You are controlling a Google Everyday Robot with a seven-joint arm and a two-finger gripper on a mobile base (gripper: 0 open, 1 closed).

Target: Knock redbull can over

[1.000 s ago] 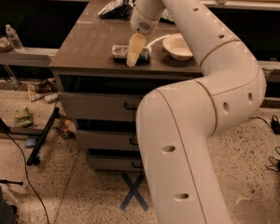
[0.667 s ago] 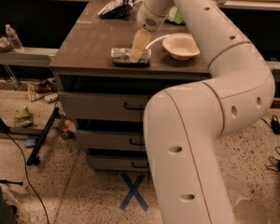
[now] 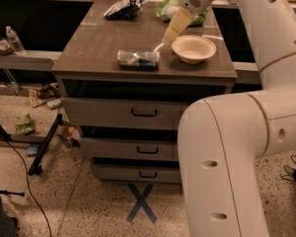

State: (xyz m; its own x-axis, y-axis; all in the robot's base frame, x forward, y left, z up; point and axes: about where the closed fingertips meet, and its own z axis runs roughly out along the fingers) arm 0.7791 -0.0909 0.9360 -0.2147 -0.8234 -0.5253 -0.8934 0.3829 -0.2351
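1. Silver-and-blue redbull can lies on its side near the front edge of the worktop, left of a white bowl.
2. The gripper hangs just behind the bowl's left rim, apart from the can; whether it is open or closed cannot be told.

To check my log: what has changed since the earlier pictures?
The gripper drew away from the redbull can, up and toward the white bowl, and now hovers beside its rim. The can lies on its side as before, and the bowl has not moved.
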